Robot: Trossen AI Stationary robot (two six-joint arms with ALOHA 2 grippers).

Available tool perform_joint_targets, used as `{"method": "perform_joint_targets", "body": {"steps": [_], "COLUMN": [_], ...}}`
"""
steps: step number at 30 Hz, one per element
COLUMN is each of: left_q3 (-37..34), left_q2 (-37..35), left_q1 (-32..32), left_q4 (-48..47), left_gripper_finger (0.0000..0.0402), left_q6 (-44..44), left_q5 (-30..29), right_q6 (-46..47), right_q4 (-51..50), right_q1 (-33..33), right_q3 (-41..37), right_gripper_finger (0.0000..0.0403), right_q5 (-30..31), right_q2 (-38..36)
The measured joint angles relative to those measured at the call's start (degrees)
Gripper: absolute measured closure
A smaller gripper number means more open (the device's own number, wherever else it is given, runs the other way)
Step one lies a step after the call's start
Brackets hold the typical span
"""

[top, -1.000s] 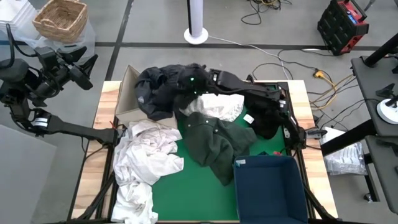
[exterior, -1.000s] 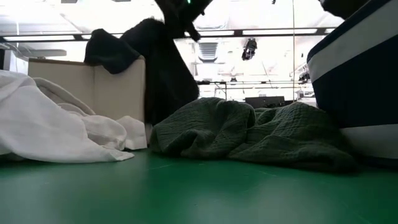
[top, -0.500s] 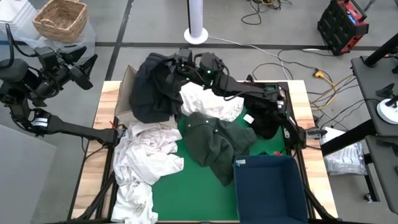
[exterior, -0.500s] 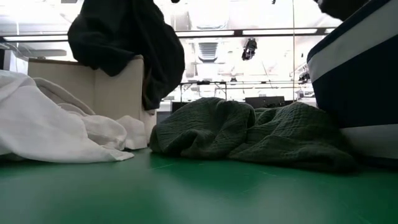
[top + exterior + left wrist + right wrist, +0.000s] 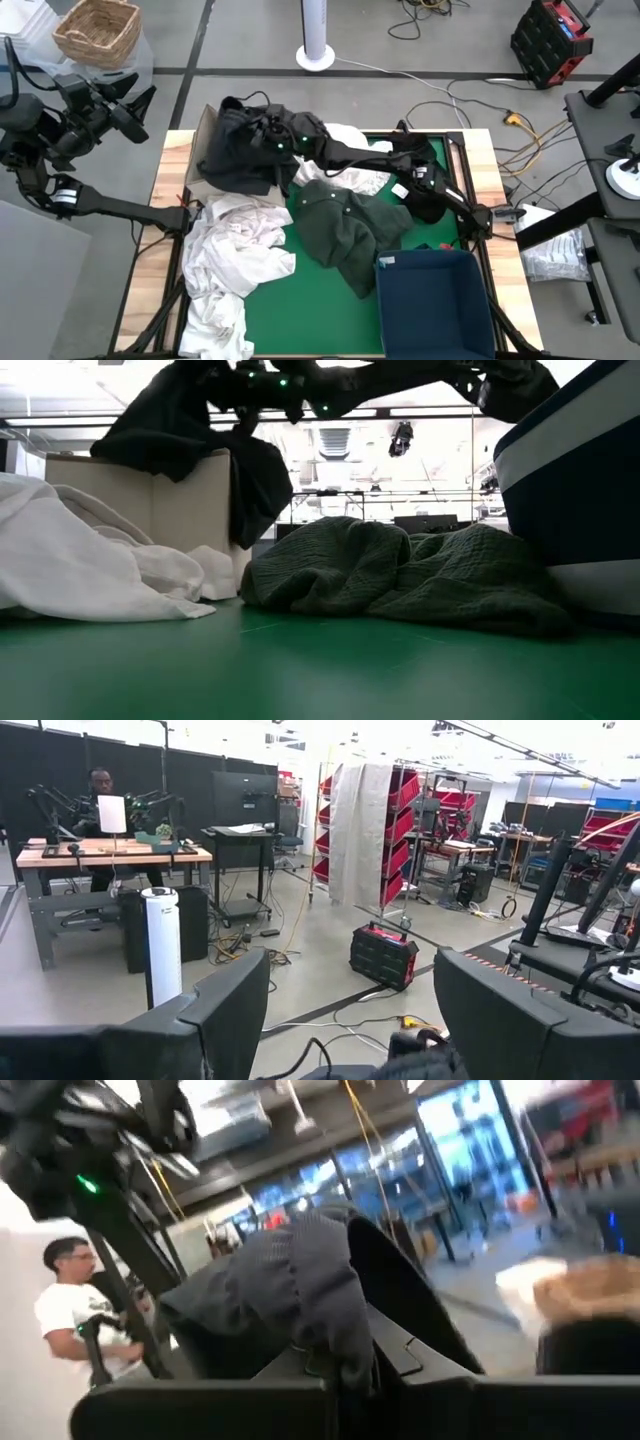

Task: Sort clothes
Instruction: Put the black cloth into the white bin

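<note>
Right gripper [image 5: 268,140] clamped on a black garment [image 5: 235,155] over the cardboard box [image 5: 140,495].

The garment drapes across the box's rim — white clothes [image 5: 235,250] and a dark green garment [image 5: 345,230] lie on the green mat [image 5: 300,310]; the left gripper [image 5: 350,1020] waits off the table's left — fingers apart.

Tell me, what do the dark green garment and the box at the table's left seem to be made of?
Dark green garment: apparently a soft knit, matte; a fine ribbed texture shows in the low view. Box: looks like plain beige cardboard, flat, stiff, matte walls.
</note>
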Motion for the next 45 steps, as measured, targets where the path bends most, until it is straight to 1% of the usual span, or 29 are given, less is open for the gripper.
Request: {"method": "perform_joint_targets", "body": {"steps": [7,12,14,17,21,24,28,31,34,36,38,39,41,43,45], "left_q3": [0.00,0.00,0.00,0.00,0.00,0.00,0.00,0.00,0.00,0.00,0.00,0.00,0.00,0.00,0.00], "left_q2": [0.00,0.00,0.00,0.00,0.00,0.00,0.00,0.00,0.00,0.00,0.00,0.00,0.00,-0.02,-0.04], "left_q1": [-0.02,-0.02,-0.01,-0.02,-0.01,-0.02,-0.01,-0.02,0.00,0.00,-0.01,0.00,0.00,-0.02,0.00], "left_q4": [-0.04,-0.07,-0.11,-0.11,-0.12,-0.15,-0.15,-0.18,-0.35,-0.35,-0.34,-0.33,-0.33,-0.33,-0.33], "left_gripper_finger": [0.0143,0.0143,0.0143,0.0143,0.0143,0.0143,0.0143,0.0143,0.0143,0.0143,0.0143,0.0143,0.0143,0.0143,0.0143], "left_q6": [0.00,0.01,0.00,0.00,0.01,0.00,0.02,0.04,0.06,0.05,0.25,0.31,0.33,0.33,0.33], "left_q5": [0.04,0.05,0.06,0.04,0.04,0.02,-0.02,-0.60,-1.40,-1.50,-1.51,-1.51,-1.53,-1.53,-1.53], "right_q6": [0.67,0.24,-0.36,-1.95,-3.73,-3.36,-4.16,-7.01,-10.33,-13.20,-17.25,-19.07,-22.22,-24.18,-25.72], "right_q4": [-20.42,-33.19,-36.34,-36.83,-37.26,-38.56,-41.98,-44.97,-48.10,-51.87,-58.56,-62.18,-68.64,-74.02,-77.28], "right_q1": [-0.01,-0.03,0.13,0.57,0.91,0.76,0.65,0.64,0.64,0.51,0.45,0.45,0.38,0.01,-0.48], "right_q3": [0.17,0.31,0.27,0.24,0.16,0.11,0.10,0.04,0.04,0.08,0.11,0.11,0.11,-0.04,-0.07], "right_gripper_finger": [0.0394,0.0394,0.0394,0.0386,0.0347,0.0302,0.0237,0.0193,0.0159,0.0141,0.0128,0.0123,0.0116,0.0113,0.0113], "right_q5": [0.12,0.20,-0.51,-2.45,-2.81,-2.75,-1.25,-1.28,-1.29,-1.28,-0.67,0.66,3.01,3.23,3.23], "right_q2": [0.68,0.04,0.10,-0.03,-0.77,-2.07,-4.50,-6.90,-10.02,-12.38,-14.66,-15.59,-16.86,-17.55,-17.70]}}
